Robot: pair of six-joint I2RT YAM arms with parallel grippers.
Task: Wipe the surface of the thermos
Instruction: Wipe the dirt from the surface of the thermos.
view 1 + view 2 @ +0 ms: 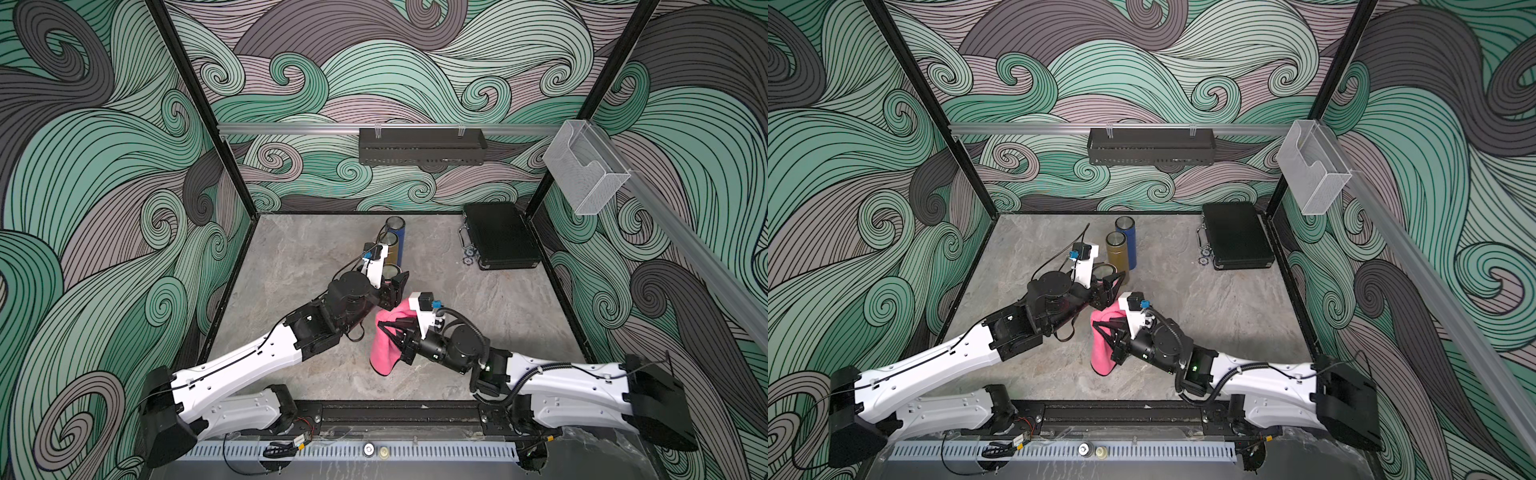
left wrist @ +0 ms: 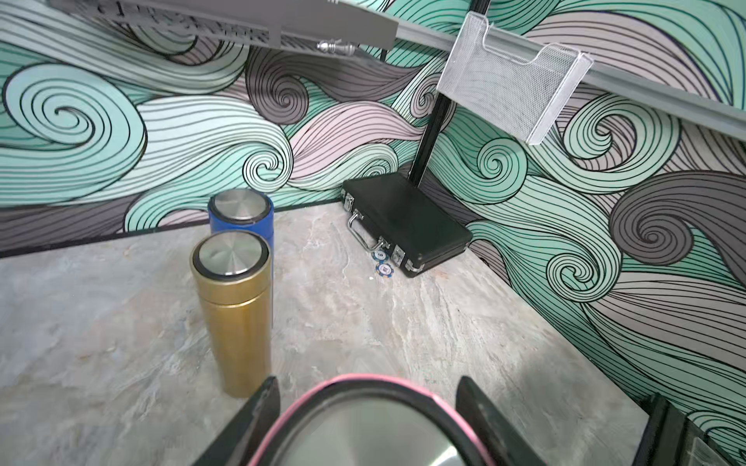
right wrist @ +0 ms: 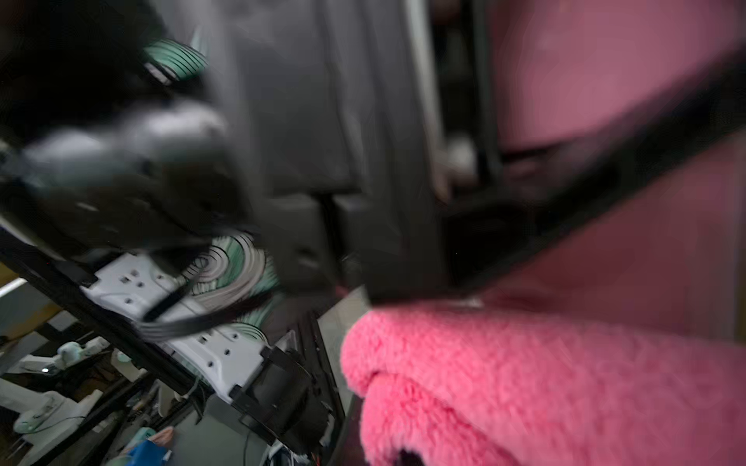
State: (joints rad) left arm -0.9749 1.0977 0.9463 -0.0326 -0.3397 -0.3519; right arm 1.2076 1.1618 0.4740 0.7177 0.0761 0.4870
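thermos [image 2: 375, 431] clasped near its lid by left hand [image 1: 395, 289], mid-desk [image 1: 478, 332] | right hand [image 1: 388, 330] clamped on pink cloth [image 1: 382, 353], seemingly laid against thermos side | wiping judged under way; cleaned share cannot be told

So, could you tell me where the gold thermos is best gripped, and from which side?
Probably the straight body of the gold thermos, just below its lid seam, with the jaws level across it. It stands upright on the table, and the blue thermos stands close behind it, so approach from the near side, facing the arms.
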